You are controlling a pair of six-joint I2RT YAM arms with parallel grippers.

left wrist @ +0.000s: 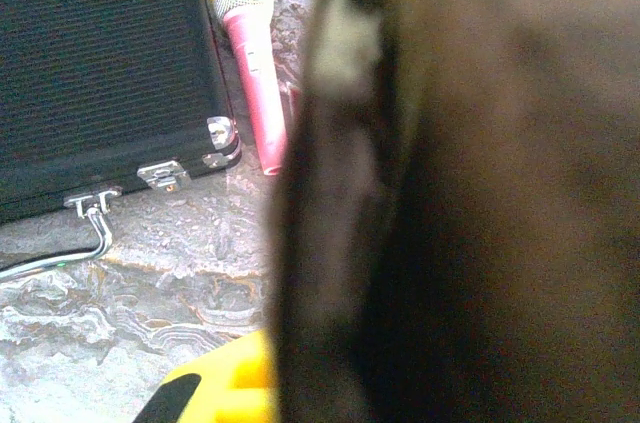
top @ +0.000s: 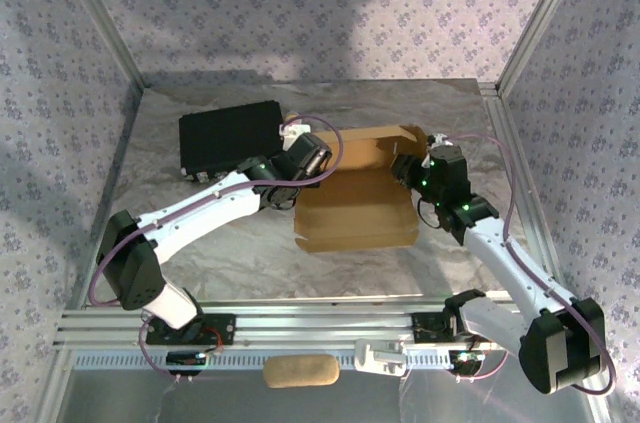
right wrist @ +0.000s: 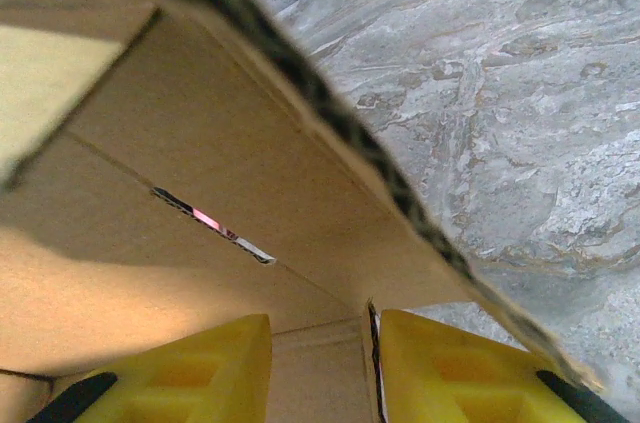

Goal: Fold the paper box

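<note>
While half-folded, paper box (top: 355,213) tan, walls raised.

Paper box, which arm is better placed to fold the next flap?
Probably right: the right gripper straddles a raised edge of the paper box in its wrist view. The left gripper sits at the box's left side, its wrist view blurred by something close.

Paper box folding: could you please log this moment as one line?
paper box: partly folded, rear panel raised | left gripper: at its left side, grip unclear | right gripper: open astride a flap
</note>
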